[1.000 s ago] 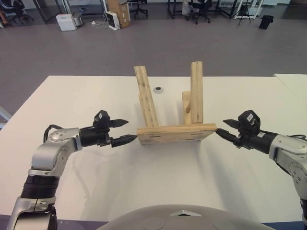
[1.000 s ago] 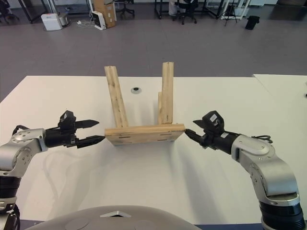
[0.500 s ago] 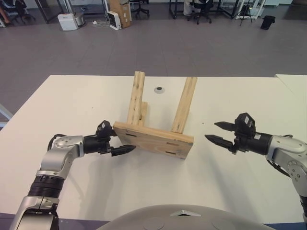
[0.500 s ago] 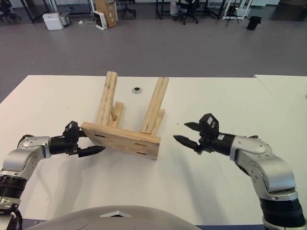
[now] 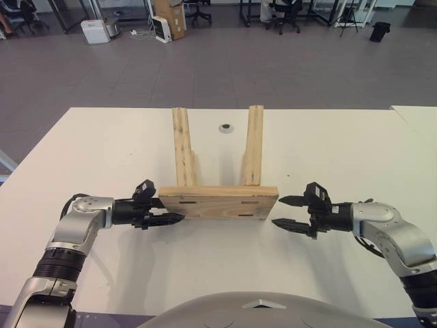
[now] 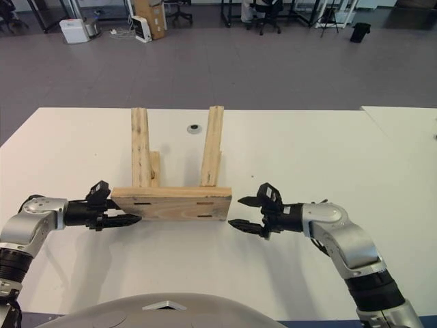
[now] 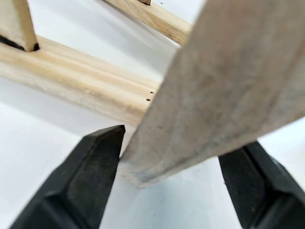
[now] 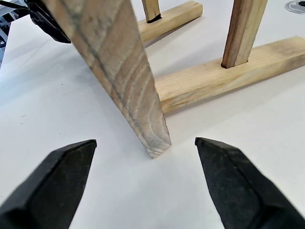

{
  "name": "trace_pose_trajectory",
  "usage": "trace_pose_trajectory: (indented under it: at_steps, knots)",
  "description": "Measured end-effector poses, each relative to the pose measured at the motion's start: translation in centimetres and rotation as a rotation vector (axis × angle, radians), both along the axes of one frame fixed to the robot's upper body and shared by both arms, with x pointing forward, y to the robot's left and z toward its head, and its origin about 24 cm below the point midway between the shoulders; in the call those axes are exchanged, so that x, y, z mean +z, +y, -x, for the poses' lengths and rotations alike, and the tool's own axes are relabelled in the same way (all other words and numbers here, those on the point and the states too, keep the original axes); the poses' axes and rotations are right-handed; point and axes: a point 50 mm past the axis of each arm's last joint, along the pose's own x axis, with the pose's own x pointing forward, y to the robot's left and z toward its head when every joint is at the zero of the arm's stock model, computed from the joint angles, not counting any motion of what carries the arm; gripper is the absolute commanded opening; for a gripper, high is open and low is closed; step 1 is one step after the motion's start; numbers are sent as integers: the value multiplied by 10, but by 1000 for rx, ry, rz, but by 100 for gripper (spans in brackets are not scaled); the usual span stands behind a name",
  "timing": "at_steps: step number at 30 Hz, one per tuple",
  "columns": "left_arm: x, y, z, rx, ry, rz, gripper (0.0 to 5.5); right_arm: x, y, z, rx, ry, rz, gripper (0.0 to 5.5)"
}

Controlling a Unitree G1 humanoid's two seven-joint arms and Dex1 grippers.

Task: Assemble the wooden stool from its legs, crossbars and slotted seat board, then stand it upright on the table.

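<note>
The wooden stool lies on its side on the white table (image 5: 341, 150). Its slotted seat board (image 5: 218, 203) faces me on edge, and two legs (image 5: 183, 147) (image 5: 253, 145) point away. My left gripper (image 5: 162, 213) sits at the board's left end, shut on that edge; in the left wrist view its fingers (image 7: 90, 167) straddle the board (image 7: 214, 86). My right gripper (image 5: 283, 212) stands open just right of the board's right end, not touching it. The right wrist view has the board's corner (image 8: 138, 109) ahead of the spread fingers (image 8: 62, 176), with crossbars (image 8: 214, 81) beyond.
A small dark round disc (image 5: 225, 128) lies on the table behind the stool, between the legs. A second white table (image 5: 418, 117) begins at the far right. Open tabletop stretches on both sides and in front of the stool.
The stool has shifted left, swivelled with its left end farther away, then turned square. My left gripper closed onto the board's left edge. The right gripper moved left, following the stool.
</note>
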Motion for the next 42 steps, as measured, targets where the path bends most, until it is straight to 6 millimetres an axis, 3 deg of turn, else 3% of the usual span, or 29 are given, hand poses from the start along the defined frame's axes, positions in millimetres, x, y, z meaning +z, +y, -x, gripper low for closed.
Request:
trace_pose_trajectory:
  at_steps: [3,5,10,12,19,24,29,37,42]
  knots:
    - [-1,3,-1,-3,-6,0,226,-4,6,-8,41,-2,-33,390]
    - [-1,4,-1,-14,-11,-2,224,-10,10,-11,62,6,-39,360]
    - [-1,5,-3,-23,-12,-9,222,-13,23,-20,95,0,-87,263]
    - [-1,5,-3,-22,-9,-7,222,-15,24,-20,103,6,-93,198]
    - [2,2,-4,-37,13,-5,222,-10,22,-15,136,30,-53,176]
    - [33,-14,2,-86,137,56,217,23,9,0,102,144,-98,176]
    - [79,-22,-1,-115,333,140,208,69,-3,9,84,176,-136,171]
    - [113,-16,-5,-99,557,300,193,101,-11,9,10,311,-363,165]
    - [130,-27,-6,-226,726,467,166,110,1,18,136,491,-571,142]
